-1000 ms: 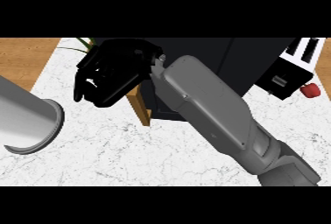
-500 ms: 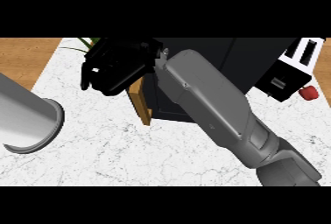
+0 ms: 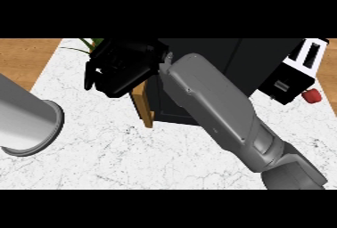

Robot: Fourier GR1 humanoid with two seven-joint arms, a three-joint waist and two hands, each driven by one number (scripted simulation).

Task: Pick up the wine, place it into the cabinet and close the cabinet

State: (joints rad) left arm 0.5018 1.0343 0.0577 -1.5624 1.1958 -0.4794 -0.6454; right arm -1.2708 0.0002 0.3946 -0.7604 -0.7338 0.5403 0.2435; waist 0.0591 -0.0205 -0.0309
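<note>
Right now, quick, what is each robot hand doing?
Left hand: not in view.
Right hand: at the cabinet door; open or shut cannot be told.

I count one cabinet [image 3: 197,58], dark, with one wooden door [image 3: 142,106] showing edge-on at its left. One toaster [image 3: 297,71] stands at the right, with two slots in its white top. Just below it I see one small red object [image 3: 311,95]; I cannot tell what it is. One green plant [image 3: 91,44] shows a few leaves at the top. One marble counter [image 3: 132,151] carries all of it. I see one grey forearm, the right forearm [image 3: 223,116], and one black hand, the right hand [image 3: 121,67]. I see no wine bottle to count.
</note>
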